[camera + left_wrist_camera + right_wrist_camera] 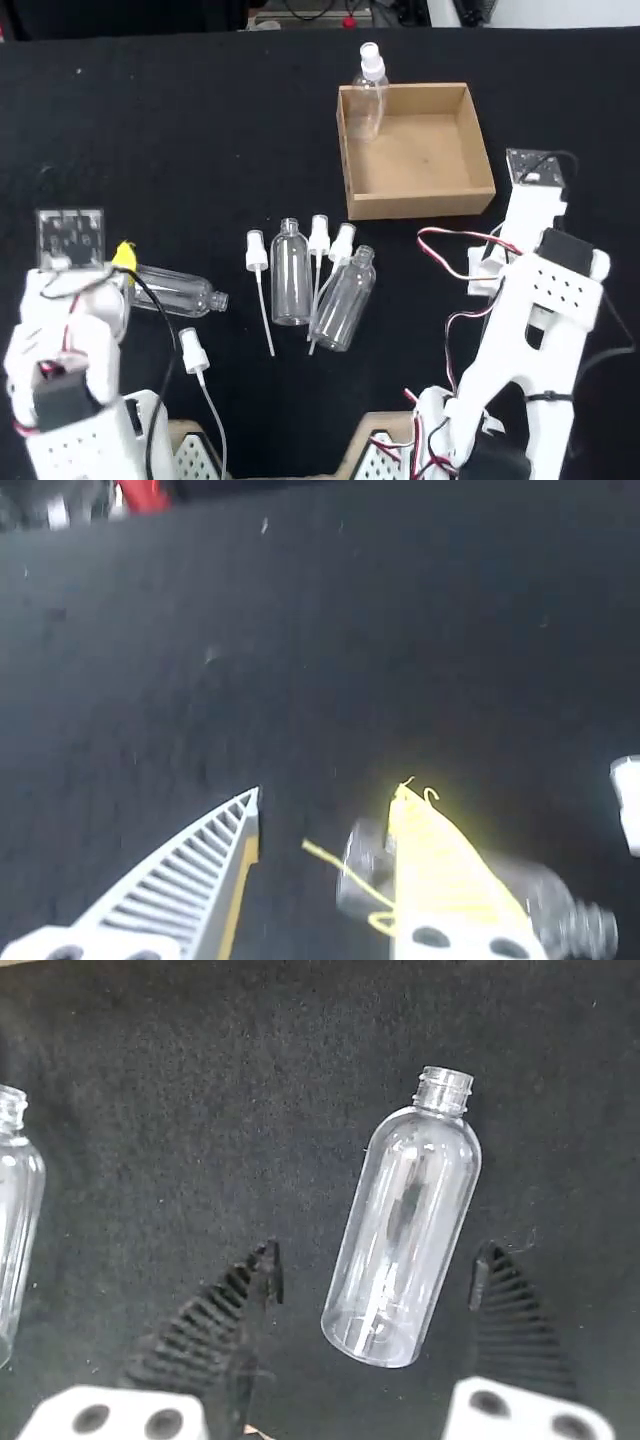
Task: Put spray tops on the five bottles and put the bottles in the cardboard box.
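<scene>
Bearing a cardboard box, the black table ends at cables.

Bright, even light from overhead falls on the matte black desk, which gives back almost no glare and swallows the shadows, while soft white highlights streak the clear bottle in the right wrist view.

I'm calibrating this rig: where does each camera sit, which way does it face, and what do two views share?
High view: fixed overhead, facing down on cardboard box, left arm, right arm.
Left wrist view: on left arm, past its open claw to a lying bottle.
Right wrist view: on right arm, past its open claw to an uncapped bottle.
Shared: high and left wrist views show the lying bottle.
</scene>
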`<state>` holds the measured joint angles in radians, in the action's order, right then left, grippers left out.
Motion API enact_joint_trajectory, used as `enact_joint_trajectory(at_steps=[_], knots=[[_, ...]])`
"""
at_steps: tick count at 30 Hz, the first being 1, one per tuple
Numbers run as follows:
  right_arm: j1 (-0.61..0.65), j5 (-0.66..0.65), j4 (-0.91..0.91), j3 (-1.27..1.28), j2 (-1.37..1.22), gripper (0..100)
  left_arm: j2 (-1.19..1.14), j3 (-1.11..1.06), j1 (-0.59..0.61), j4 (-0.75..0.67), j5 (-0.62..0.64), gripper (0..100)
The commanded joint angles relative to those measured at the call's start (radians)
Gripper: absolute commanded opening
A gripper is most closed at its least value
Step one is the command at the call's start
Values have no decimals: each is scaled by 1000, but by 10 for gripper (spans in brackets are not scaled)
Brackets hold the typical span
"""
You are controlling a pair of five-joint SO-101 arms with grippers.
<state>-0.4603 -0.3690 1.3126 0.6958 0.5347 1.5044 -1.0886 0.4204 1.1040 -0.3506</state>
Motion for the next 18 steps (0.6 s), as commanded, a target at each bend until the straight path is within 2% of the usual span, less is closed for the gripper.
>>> enact_joint_trajectory(at_steps=[1, 5, 7, 15, 18], knots=[[-20, -9, -41, 18, 39, 286, -328, 278, 10, 181, -57, 206], [-23, -11, -87, 53, 39, 286, -568, 427, -74, 411, -121, 206], [-23, -11, -94, 65, 39, 286, -655, 452, -131, 470, -106, 207], [-23, -11, -94, 77, 39, 286, -862, 384, -231, 483, 160, 207], [-23, -11, -94, 76, 39, 286, -872, 340, -257, 482, 209, 207]])
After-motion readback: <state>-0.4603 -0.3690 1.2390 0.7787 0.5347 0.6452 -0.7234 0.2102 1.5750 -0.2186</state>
